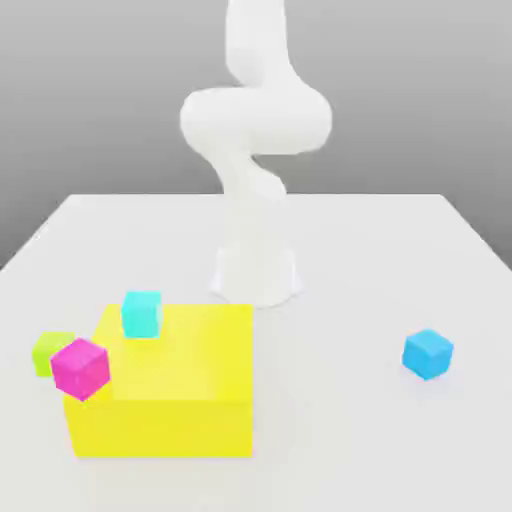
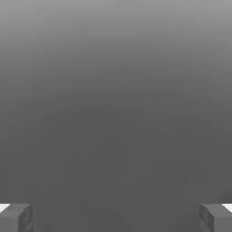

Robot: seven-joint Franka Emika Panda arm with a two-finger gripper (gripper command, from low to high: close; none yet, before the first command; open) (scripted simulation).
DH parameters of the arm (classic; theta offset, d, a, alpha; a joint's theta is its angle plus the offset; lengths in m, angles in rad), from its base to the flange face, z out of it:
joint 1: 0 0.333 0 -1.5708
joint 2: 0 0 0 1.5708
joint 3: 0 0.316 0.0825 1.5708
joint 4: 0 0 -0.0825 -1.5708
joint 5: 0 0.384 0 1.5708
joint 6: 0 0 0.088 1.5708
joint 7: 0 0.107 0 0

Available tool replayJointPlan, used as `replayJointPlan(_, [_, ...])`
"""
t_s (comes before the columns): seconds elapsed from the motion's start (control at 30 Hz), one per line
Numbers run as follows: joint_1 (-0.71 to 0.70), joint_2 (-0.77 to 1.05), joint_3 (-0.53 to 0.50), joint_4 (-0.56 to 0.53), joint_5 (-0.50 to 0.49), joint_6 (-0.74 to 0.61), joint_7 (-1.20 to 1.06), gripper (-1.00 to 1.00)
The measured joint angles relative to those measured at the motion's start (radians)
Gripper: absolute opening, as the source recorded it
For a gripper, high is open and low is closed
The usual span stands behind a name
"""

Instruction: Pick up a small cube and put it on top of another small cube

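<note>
Lime cube (image 1: 50, 350) half-hidden behind magenta cube (image 1: 80, 367) | gripper (image 2: 116, 216) agape

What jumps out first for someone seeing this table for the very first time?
A big yellow block dominates the near part of the white table, toward the exterior view's left, with cyan, magenta and green cubes clustered at it. A lone blue cube sits far right, before the white arm.
</note>
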Motion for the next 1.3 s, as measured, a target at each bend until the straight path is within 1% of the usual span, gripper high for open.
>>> replayJointPlan(0.47, [-0.337,0.514,-0.205,-0.259,0.020,0.306,0.352,0.00])
replayJointPlan(0.57, [-0.398,0.623,-0.259,-0.314,0.036,0.371,0.418,0.00])
replayJointPlan(0.6, [-0.439,0.660,-0.276,-0.332,0.045,0.392,0.437,0.00])
replayJointPlan(0.7, [-0.499,0.772,-0.309,-0.382,0.088,0.457,0.479,0.00])
replayJointPlan(0.8, [-0.546,0.883,-0.253,-0.377,0.186,0.536,0.425,0.00])
replayJointPlan(0.9, [-0.632,0.992,-0.147,-0.356,0.278,0.620,0.358,0.00])
replayJointPlan(0.93, [-0.659,1.020,-0.116,-0.350,0.297,0.643,0.343,-1.00])
replayJointPlan(1.1, [-0.659,1.020,-0.116,-0.350,0.295,0.644,0.345,-1.00])
replayJointPlan(1.13, [-0.673,1.035,-0.100,-0.347,0.302,0.656,0.340,-1.00])
replayJointPlan(1.17, [-0.666,1.024,-0.109,-0.349,0.294,0.647,0.346,-1.00])
replayJointPlan(1.3, [-0.605,0.902,-0.198,-0.376,0.172,0.554,0.438,-1.00])
